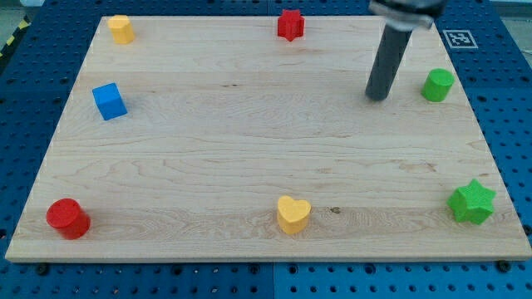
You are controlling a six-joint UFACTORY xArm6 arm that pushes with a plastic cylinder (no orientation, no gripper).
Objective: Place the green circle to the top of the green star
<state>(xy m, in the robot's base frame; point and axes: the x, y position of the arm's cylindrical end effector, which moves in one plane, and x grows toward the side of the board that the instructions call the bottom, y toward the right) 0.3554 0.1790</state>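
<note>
The wooden board is seen on a blue perforated table, and my tip, the lower end of a plain dark rod with no jaws to open or close, is set on the board toward the view's upper right. The green circle is found just to the tip's right and apart from it, the green star well below and to the right. The yellow heart is placed below-left of the tip, the red cylinder far below-left, the blue cube far left, the yellow block far up-left, and the red star up-left.
</note>
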